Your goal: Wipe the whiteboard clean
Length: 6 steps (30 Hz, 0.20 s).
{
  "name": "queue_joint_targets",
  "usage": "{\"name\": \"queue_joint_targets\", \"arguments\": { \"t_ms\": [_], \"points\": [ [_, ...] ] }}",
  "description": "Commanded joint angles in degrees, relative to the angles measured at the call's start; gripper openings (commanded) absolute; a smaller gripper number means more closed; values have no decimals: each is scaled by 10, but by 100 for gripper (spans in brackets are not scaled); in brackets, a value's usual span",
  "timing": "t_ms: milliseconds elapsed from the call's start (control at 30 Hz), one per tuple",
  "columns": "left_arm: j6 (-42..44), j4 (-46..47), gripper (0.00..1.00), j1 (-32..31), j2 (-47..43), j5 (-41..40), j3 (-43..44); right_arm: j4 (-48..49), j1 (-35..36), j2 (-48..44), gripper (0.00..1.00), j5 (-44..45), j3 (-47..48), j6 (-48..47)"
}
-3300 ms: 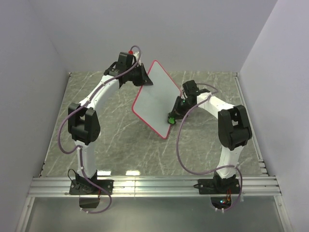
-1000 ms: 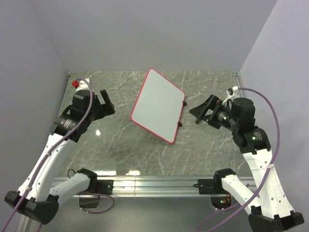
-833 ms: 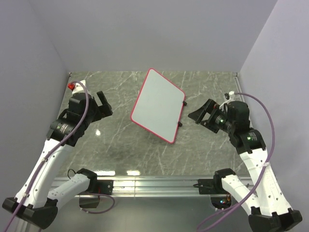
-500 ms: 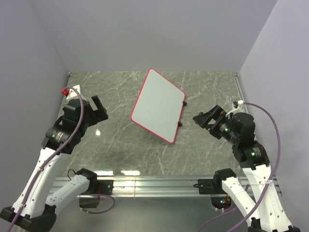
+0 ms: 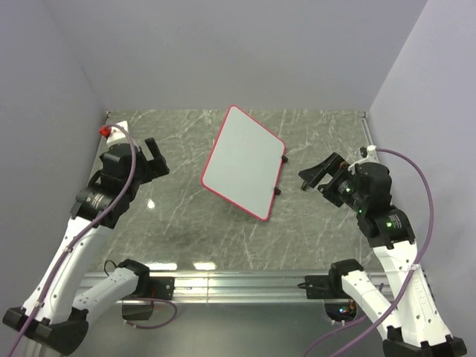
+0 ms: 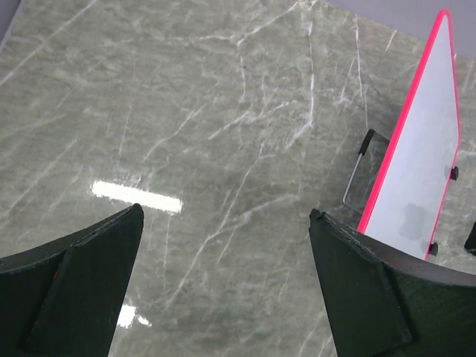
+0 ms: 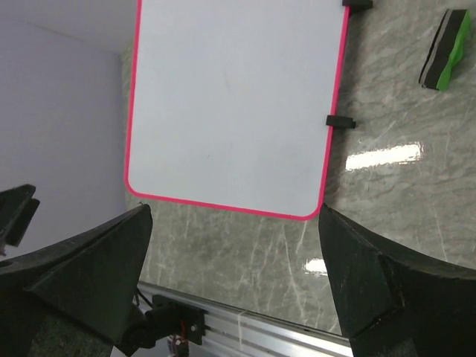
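Note:
The whiteboard (image 5: 244,163), white with a thin red rim and small black feet, stands tilted on the marble table (image 5: 186,223) at centre back. In the right wrist view its face (image 7: 230,97) looks almost bare, with only faint specks. My left gripper (image 5: 155,157) hangs open to its left, well apart from it; the left wrist view (image 6: 224,214) shows the whiteboard (image 6: 416,171) slantwise at the right. My right gripper (image 5: 317,172) hangs open to the board's right, (image 7: 234,211) with nothing between its fingers. The green eraser (image 7: 445,49) lies on the table beyond the board's footed edge.
Grey walls close in the table on the left, back and right. A metal rail (image 5: 238,282) with both arm bases runs along the near edge. Purple cables (image 5: 416,193) loop off each arm.
Both arms have drawn back from the whiteboard, which now stands by itself. The right gripper has let the eraser go. Over the last second both grippers only shifted slightly, staying open.

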Motion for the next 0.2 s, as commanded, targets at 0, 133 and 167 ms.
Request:
{"name": "queue_joint_targets", "arguments": {
  "t_ms": [0, 133, 167],
  "points": [
    [28, 44, 99, -2, 35, -13, 52, 11, 0, -5, 100, 6, 37, -12],
    [45, 69, 99, -2, 64, -24, 80, 25, 0, -21, 97, 1, 32, -26],
    [62, 82, 99, -2, 68, -24, 80, 24, 0, -26, 99, 29, 31, -19]
  ]
}}
